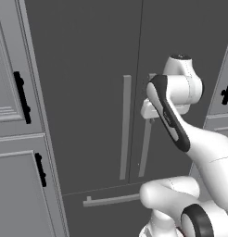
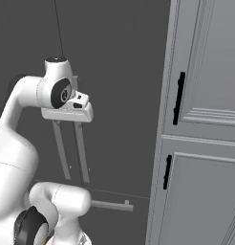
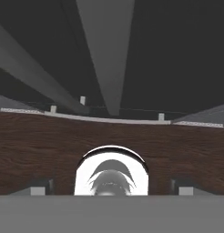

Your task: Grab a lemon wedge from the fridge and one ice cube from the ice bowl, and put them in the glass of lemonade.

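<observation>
The fridge [image 1: 88, 69] stands shut right in front of me, dark grey with two pale vertical bar handles. My gripper [image 1: 148, 115] is in front of the top of the right door's handle [image 1: 144, 148], seen from the other side as the hand [image 2: 67, 117] over the two bars. In the hand view the fingertips [image 3: 41, 186] stand wide apart, so the gripper [image 3: 112, 187] is open, and it looks down along that handle [image 3: 104, 59]. The lemon wedge, the ice bowl and the glass of lemonade are out of view.
Light grey panelled cabinets [image 1: 14, 176] with black handles [image 1: 22, 97] flank the fridge on the left, and more cabinets [image 2: 205, 182] on the right. The bottom drawer's horizontal bar [image 1: 111, 200] sits low. Brown wooden floor [image 3: 41, 145] lies below the hand.
</observation>
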Robot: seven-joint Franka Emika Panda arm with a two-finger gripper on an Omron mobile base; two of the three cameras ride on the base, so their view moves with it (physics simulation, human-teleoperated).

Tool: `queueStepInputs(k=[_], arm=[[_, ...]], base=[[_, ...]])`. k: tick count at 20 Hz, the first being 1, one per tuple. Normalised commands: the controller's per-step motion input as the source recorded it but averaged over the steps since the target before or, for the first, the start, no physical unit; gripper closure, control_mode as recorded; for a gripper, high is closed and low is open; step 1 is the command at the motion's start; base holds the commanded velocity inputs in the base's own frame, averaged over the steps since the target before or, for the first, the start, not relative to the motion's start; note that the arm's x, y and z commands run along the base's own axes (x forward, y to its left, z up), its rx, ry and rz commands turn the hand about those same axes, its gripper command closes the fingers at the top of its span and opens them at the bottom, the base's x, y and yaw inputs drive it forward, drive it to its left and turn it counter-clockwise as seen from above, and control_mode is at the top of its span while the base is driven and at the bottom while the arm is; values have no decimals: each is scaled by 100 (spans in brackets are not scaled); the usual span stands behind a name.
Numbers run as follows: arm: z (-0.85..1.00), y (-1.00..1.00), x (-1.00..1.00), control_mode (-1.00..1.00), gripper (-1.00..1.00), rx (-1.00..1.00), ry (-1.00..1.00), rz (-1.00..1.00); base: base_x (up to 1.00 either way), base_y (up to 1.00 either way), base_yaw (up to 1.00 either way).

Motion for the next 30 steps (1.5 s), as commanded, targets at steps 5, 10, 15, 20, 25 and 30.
queueStepInputs(k=[5, 10, 15, 20, 25, 30], arm=[[-2, 0, -32, -100, -100, 0, 0, 0], [0, 0, -7, 100, -100, 0, 1, 0], [0, 0, 0, 100, -100, 0, 0, 0], [0, 0, 0, 100, -100, 0, 0, 0], [0, 0, 0, 100, -100, 0, 0, 0], [0, 0, 0, 100, -100, 0, 0, 0]], base=[[0, 0, 0], [-76, 0, 0], [-79, 8, 0], [-15, 30, 7], [8, 25, 42], [55, 23, 76]])
